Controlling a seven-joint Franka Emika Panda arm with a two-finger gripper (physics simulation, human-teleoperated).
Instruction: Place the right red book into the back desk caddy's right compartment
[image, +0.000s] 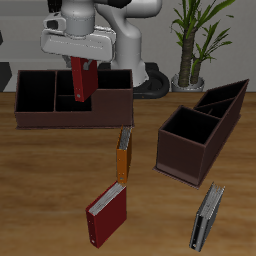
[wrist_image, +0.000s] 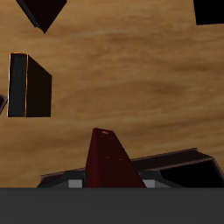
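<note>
My gripper (image: 83, 63) is shut on the top of the right red book (image: 82, 84), a slim crimson hardcover that hangs upright. It hangs over the back desk caddy (image: 40, 116), a long dark-brown box seen broadside. The book's lower end is over the small middle sections, next to the wall of the right compartment (image: 113, 82), the large end section with taller walls. In the wrist view the book (wrist_image: 112, 162) sticks out from the gripper (wrist_image: 109, 181) over the wooden table.
A second red book (image: 106, 212) stands upright near the table's front edge. An orange book (image: 123, 155) stands in front of the back caddy and shows in the wrist view (wrist_image: 29, 85). A second brown caddy (image: 200, 125) sits at an angle. A dark grey book (image: 207, 218) stands near the front edge.
</note>
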